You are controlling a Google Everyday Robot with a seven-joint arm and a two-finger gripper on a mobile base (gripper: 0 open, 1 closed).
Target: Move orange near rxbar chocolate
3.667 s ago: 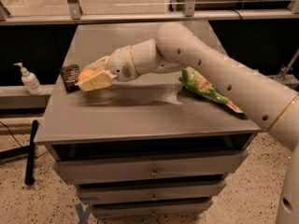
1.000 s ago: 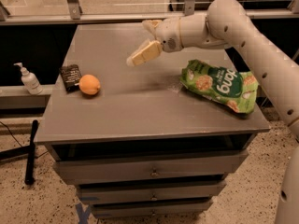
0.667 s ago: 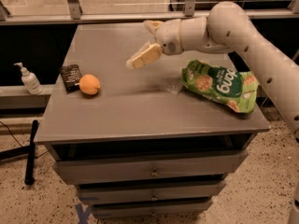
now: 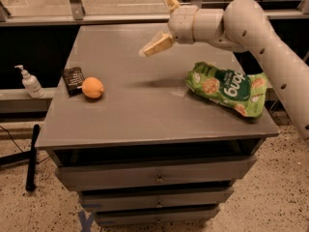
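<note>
Evidently the orange point(image 4: 92, 87) sits on the bench point(image 4: 140, 117) near its left edge as the camera sees it, right against the rxbar chocolate point(image 4: 73, 79). The fruit's side meets the bar's right-hand long edge or stops just short of it; I cannot tell whether they touch.

The jaws hang in the air over the back half of the bench, at the end of the cream arm point(image 4: 251, 23) that reaches in from the right of the view. They are spread wide and hold nothing: one finger slants down and to the left, the other points up and back.

From the jaws, the orange lies well apart, down towards the front-left corner of the bench. Any fresh reach would have to travel diagonally forward and leftward across bare bench top. The robot has one arm, so there is no choice of nearer side.

The orange is round and offers no long axis; which way its stem end faces cannot be made out. The bar is flat, with its long axis running roughly from the back of the bench to the front, its near end angled slightly right towards the fruit.

As I judge it, the fruit already lies near the bar, so the placement looks done.

A green snack bag point(image 4: 227, 87) lies crumpled on the right side, well clear of both.
</note>
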